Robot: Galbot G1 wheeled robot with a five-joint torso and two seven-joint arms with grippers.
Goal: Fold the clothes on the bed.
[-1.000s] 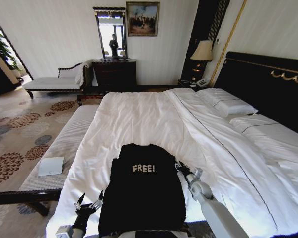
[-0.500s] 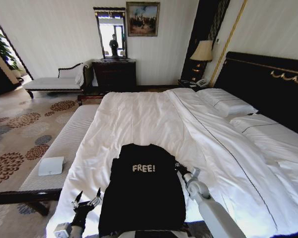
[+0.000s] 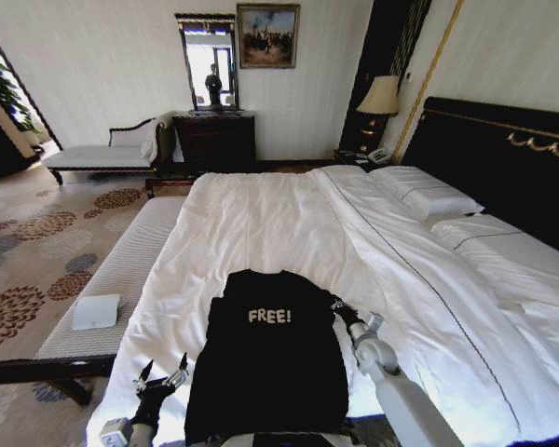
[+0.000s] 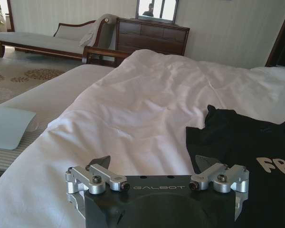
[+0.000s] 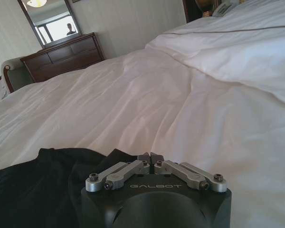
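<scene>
The black top (image 3: pixel 266 358) lies flat on the near end of the bed (image 3: pixel 289 223), white "FREE!" lettering up, spread on the white duvet (image 3: pixel 261 214), collar end away from me. My right gripper (image 3: pixel 340 309) sits at the top's right shoulder edge, right at the fabric; in the right wrist view its fingertips (image 5: pixel 150 157) are pressed together tip to tip, and I can't tell if any cloth is pinched between them, the black fabric (image 5: pixel 42 175) lies just beside and under them. My left gripper (image 3: pixel 161 377) is over the duvet just off the top's left edge, near the lower left side, not touching the fabric; in the left wrist view its fingers (image 4: pixel 100 162) stand wide apart with nothing between them, and the top (image 4: pixel 247 142) shows off to the far side of that claw with part of the lettering visible. Beyond the left gripper, off the bed's side, runs the pale upholstered bench (image 3: pixel 121 270) with a white flat object (image 3: pixel 96 311) lying on it. Ahead of both grippers the duvet stretches to the far edge; to the right of the right gripper are the pillows (image 3: pixel 424 191) against the black headboard (image 3: pixel 503 158). Farther off, a dark dresser (image 3: pixel 214 140) with a mirror (image 3: pixel 208 61) stands at the wall, a chaise (image 3: pixel 102 154) beside it.
</scene>
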